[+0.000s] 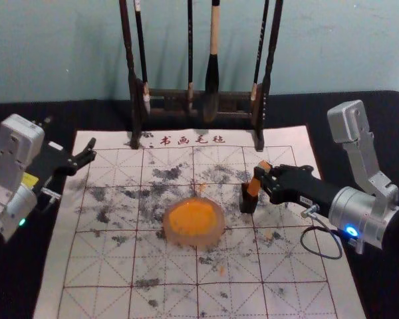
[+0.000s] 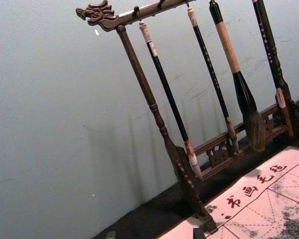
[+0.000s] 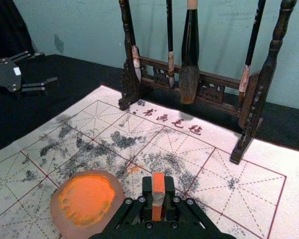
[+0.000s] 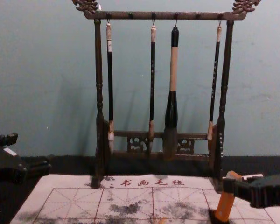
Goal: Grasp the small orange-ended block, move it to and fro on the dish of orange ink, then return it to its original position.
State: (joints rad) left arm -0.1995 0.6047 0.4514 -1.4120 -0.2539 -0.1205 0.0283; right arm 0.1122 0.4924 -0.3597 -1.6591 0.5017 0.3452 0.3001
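Head view | right gripper (image 1: pixel 264 178): holding 1 tilted orange-ended block (image 1: pixel 254 187) | ink dish (image 1: pixel 219 232): left of that gripper | left gripper (image 1: pixel 71 135): wide, parked farther left

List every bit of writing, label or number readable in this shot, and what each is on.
"书画毛毡": on the mat, along its far edge.
Brush handles: small characters, too small to read.
Left gripper, right gripper: a white label each, unreadable.
Yellow sticker, left arm: unreadable.
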